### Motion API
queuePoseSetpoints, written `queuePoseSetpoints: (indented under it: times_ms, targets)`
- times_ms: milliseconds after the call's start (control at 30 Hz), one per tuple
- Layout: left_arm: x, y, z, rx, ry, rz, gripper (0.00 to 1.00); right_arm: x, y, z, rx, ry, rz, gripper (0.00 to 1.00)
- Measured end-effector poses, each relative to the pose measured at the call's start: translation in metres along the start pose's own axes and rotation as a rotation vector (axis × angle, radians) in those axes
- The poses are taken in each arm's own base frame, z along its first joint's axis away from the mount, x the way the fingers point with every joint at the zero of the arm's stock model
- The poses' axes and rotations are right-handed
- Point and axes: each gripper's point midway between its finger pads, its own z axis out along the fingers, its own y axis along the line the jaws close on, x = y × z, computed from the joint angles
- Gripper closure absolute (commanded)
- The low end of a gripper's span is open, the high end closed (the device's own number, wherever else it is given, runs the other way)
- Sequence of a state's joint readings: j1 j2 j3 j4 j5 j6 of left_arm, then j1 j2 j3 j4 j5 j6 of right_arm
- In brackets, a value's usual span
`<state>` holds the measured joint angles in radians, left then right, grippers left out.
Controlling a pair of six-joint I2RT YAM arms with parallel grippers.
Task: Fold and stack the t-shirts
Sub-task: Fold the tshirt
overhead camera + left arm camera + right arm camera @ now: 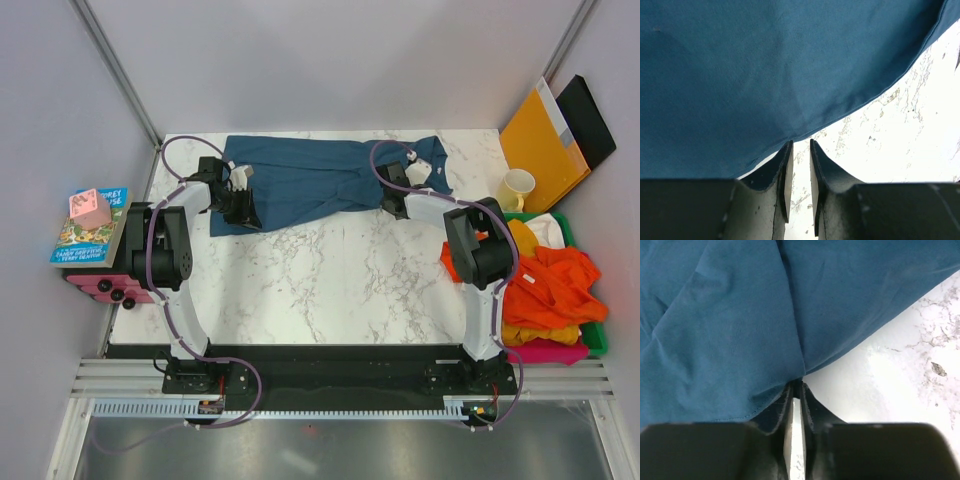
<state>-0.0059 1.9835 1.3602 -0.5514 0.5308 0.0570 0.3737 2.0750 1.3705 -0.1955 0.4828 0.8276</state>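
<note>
- Right gripper (797, 386) has its jaws drawn almost together on a pinch of the teal t-shirt (740, 325). Creases in the cloth run down into the fingertips, so I judge it to be gripping the near hem.
- Left gripper (800, 145) shows a narrow slit between its jaws, with the shirt's edge right at the tips. I cannot tell whether cloth is actually caught there.
- From both grippers the shirt lies to the far side. Each wrist view has blue cloth filling the far part and bare marble worktop (330, 290) on the near side.
- Seen from above, the teal t-shirt is stretched along the far edge of the worktop, its long axis running left to right.
- The left gripper sits at the shirt's near-left corner. The right gripper sits on the near edge toward the right end, short of the bunched part at the far right.
- The two grippers are well apart on that same near edge, so the line between them runs along the shirt's long axis.
- The coming move, as I judge it, turns on this. Moving the near edge toward the far side or the near side would crease the shirt lengthwise, and the right arm alone moves its part of the cloth while the left stays put.
- Each arm is nearer its own end of the shirt.
- Further out, the orange t-shirts (560, 285), with yellow and pink ones, lie heaped in a green bin (603, 330) at the right edge. They are well apart from both grippers and nearer the right arm.
</note>
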Motion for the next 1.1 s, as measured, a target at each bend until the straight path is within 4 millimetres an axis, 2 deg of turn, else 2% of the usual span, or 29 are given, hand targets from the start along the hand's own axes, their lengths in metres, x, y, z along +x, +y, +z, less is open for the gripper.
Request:
queuePoseSetpoints:
  times_ms: [33,233,400,533,700,800,833,933,1033,1067,1100]
  targets:
    - [0.000,0.000,0.000,0.000,0.000,0.000,0.74,0.000,-0.001,0.000,0.003,0.000,0.002,0.99]
    - [0.000,0.000,0.000,0.000,0.000,0.000,0.74,0.002,-0.004,-0.002,0.001,-0.005,0.019,1.00]
    - [0.004,0.000,0.001,0.000,0.008,-0.005,0.74,0.011,-0.014,-0.017,0.008,0.009,-0.016,1.00]
    - [0.005,-0.002,-0.003,-0.001,0.003,-0.002,0.74,0.018,-0.019,-0.043,0.001,0.022,-0.075,1.00]
    - [0.000,0.002,-0.015,-0.012,-0.028,-0.007,0.74,-0.007,-0.005,-0.090,-0.074,-0.035,-0.073,1.00]
    - [0.003,0.004,-0.019,-0.015,-0.031,-0.015,0.74,-0.021,-0.010,-0.114,-0.098,-0.076,-0.054,1.00]
    - [0.005,0.004,-0.019,-0.016,-0.029,-0.018,0.74,-0.020,-0.012,-0.116,-0.096,-0.077,-0.056,1.00]
    - [0.012,0.004,-0.019,-0.015,-0.018,-0.026,0.74,-0.008,-0.031,-0.121,-0.071,-0.068,-0.065,1.00]
    - [0.016,0.003,-0.018,-0.014,-0.010,-0.029,0.74,0.021,-0.060,-0.120,-0.015,-0.019,-0.096,1.00]
    - [0.017,0.003,-0.018,-0.013,-0.008,-0.030,0.74,0.032,-0.071,-0.118,0.008,0.001,-0.107,0.96]
    - [0.017,0.003,-0.018,-0.013,-0.008,-0.030,0.74,0.038,-0.077,-0.118,0.021,0.013,-0.115,0.83]
